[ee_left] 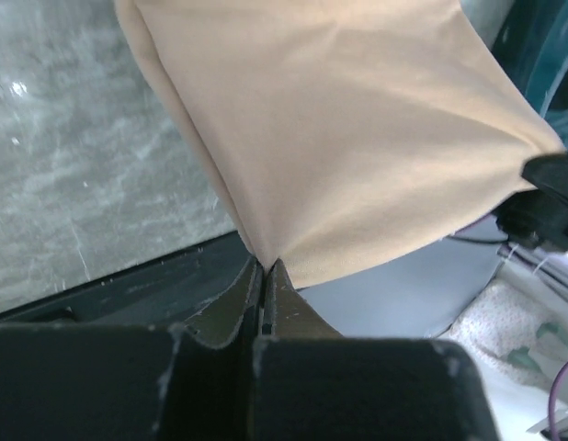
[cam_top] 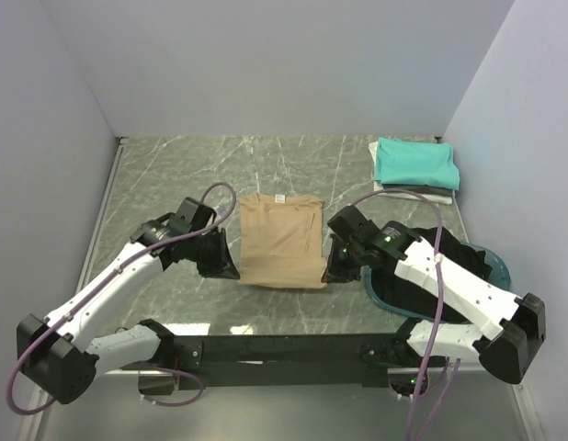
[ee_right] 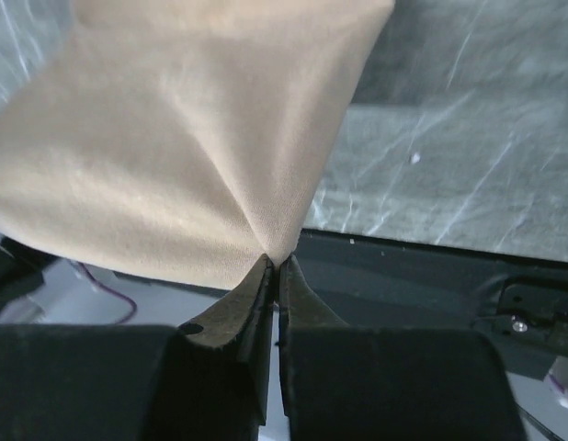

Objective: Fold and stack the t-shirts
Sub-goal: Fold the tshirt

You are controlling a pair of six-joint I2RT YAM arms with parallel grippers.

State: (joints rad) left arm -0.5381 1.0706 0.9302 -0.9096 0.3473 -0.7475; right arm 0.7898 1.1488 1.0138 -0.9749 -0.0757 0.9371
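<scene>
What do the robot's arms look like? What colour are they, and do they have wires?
The left arm and right arm both have smooth white shells with chunky black joints. Thin purple wires run along them: the left cable and the right cable. The left gripper and right gripper each have two dark, flat fingers that taper to thin tips.

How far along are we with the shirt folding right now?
Done: a folded teal t-shirt tops the far-right stack. In hand: left claw and right claw pinch near corners of the tan t-shirt. Left: finish folding, stack it, then dark cloth in the teal basin.
</scene>
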